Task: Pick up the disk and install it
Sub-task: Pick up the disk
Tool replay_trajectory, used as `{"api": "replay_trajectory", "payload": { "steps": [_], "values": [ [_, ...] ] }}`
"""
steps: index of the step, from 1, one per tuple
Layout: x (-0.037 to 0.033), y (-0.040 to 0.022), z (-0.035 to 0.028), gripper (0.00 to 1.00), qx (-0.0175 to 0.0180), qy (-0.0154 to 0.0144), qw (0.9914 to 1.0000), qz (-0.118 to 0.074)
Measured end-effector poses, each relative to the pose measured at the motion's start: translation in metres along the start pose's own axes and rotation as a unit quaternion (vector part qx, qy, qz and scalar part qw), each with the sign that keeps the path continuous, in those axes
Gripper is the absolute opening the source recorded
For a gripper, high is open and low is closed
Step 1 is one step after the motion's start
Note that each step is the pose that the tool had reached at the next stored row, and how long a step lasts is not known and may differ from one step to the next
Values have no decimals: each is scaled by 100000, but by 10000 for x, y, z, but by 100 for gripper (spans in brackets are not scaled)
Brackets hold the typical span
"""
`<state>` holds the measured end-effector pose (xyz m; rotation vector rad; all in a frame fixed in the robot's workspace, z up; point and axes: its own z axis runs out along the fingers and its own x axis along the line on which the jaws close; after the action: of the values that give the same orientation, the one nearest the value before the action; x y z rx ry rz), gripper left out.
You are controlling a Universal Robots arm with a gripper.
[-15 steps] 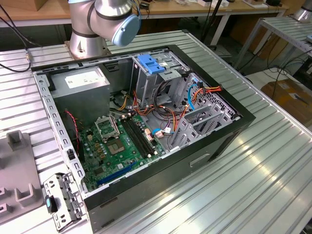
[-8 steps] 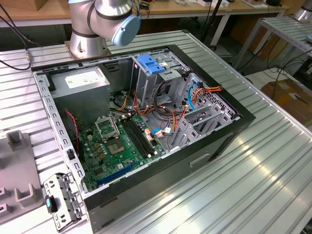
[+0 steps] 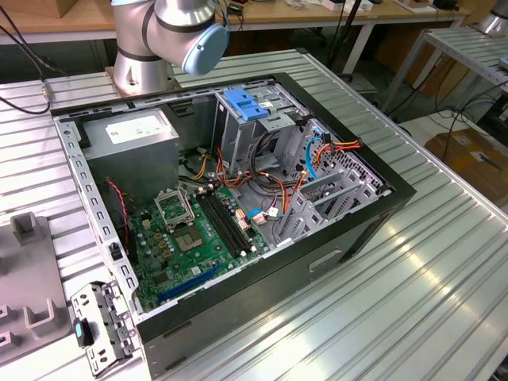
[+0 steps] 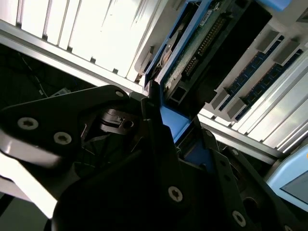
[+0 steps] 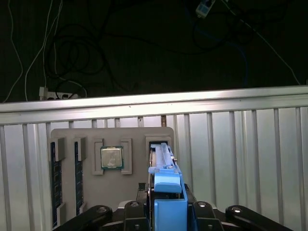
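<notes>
The disk (image 5: 162, 161) stands on edge in a slot of the grey tray (image 5: 67, 134), its blue side rail facing the camera. In the first wrist view my gripper (image 5: 168, 197) straddles the disk's near end, one dark finger on each side. In the second wrist view the disk (image 4: 192, 48) shows its circuit board and connector, and the gripper (image 4: 175, 127) is shut on its blue rails. I cannot tell whether the disk's far end has left the slot. In the exterior view the open computer case (image 3: 381, 198) lies on the table, with the arm's base (image 3: 171, 32) behind it.
The tray also holds two memory sticks (image 5: 56, 192) and a processor (image 5: 111, 158). Inside the case a drive cage with a blue latch tab (image 3: 244, 103) stands beside loose cables (image 3: 270, 186). Beyond the ribbed aluminium table's edge (image 5: 154, 103), cables lie on a dark floor.
</notes>
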<state>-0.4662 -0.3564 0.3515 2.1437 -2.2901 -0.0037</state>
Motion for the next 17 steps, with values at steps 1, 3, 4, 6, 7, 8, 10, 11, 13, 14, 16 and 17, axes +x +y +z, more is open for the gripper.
{"api": "replay_trajectory", "payload": {
  "steps": [1, 3, 4, 6, 7, 8, 10, 11, 13, 14, 16, 17],
  "values": [
    [0, 0, -17, 37, 23, -14, 100000, 2],
    [0, 0, -91, 37, 24, -16, 100000, 2],
    [0, 1, -125, 37, 23, -14, 100000, 2],
    [0, 1, -154, 37, 27, -16, 100000, 3],
    [0, 1, -175, 37, 19, -11, 100000, 2],
    [0, 1, -197, 37, 24, -14, 100000, 3],
    [0, 1, -225, 37, 26, -16, 100000, 2],
    [0, 1, -241, 37, 25, -16, 100000, 2],
    [0, 1, -282, 37, 21, -15, 100000, 2],
    [1, 2, -303, 37, 21, -15, 100000, 2],
    [1, 2, -337, 37, 22, -14, 100000, 1],
    [1, 2, -355, 37, 23, -15, 100000, 3]
  ]
}}
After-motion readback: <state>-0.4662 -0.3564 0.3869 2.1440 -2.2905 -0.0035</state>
